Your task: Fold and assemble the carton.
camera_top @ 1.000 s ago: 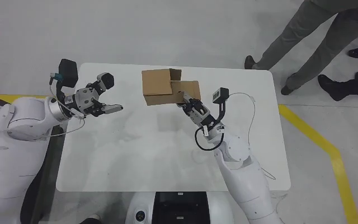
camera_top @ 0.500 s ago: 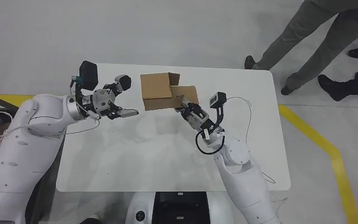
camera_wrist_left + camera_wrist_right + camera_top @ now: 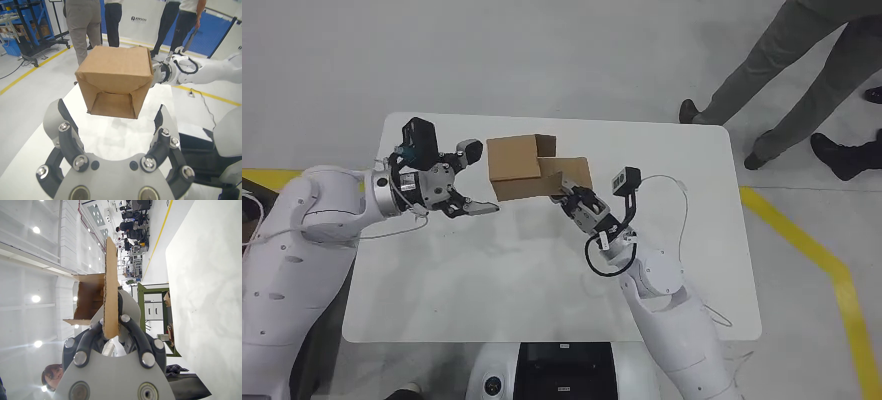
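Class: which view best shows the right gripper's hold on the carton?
Right wrist view: the right gripper pinches the carton flap edge-on. Top view shows it from above; in the left wrist view the carton hides it.

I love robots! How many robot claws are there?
2. The open left gripper faces the folded-in end of the brown cardboard carton; the right gripper pinches its flap on the other side.

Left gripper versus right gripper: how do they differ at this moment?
The left gripper has its jaws wide open; the right gripper has them shut on a flap of the carton. The left gripper is apart from the carton, facing one end; the right gripper grips the opposite end. Both look the same build.
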Tool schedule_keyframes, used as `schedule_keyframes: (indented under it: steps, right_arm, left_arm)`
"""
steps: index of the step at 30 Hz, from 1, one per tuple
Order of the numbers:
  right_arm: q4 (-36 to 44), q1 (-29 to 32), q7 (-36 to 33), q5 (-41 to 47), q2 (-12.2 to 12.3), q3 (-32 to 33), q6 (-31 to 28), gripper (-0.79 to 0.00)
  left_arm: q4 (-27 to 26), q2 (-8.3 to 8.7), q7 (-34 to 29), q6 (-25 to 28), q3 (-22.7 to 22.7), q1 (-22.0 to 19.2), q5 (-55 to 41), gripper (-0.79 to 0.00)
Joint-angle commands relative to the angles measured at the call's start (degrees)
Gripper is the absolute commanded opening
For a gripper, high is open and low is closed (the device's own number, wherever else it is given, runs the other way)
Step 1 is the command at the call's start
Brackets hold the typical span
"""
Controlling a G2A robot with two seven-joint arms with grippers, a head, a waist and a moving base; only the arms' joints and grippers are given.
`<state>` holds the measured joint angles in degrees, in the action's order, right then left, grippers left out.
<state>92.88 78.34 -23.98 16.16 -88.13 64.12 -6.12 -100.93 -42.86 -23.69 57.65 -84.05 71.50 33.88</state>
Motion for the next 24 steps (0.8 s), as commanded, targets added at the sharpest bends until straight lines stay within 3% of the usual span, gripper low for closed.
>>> schedule_keyframes:
  steps: [1, 7, 16, 24]
  right_arm:
    - [-0.28, -0.24, 0.10, 0.12, 0.00, -0.31, -0.05, -0.785]
    - [-0.71, -0.87, -0.67, 1.69, 0.06, -0.87, -1.81, -0.785]
    - [-1.80, -2.44, -2.10, 1.89, 0.34, -1.22, -1.81, -0.785]
    - [-2.55, -3.18, -2.83, 2.81, 0.59, -1.29, -1.64, -0.785]
  left_arm:
    - [0.25, -0.25, 2.36, 0.02, 0.19, 0.22, 3.34, 0.000]
    - [3.18, -0.72, 6.58, 0.35, 1.76, 0.32, 2.99, 0.000]
    - [5.21, -0.33, 2.96, 0.35, 5.84, -2.59, -6.29, 0.000]
    - [6.52, -0.15, 1.37, 0.35, 6.94, -4.48, -8.07, 0.000]
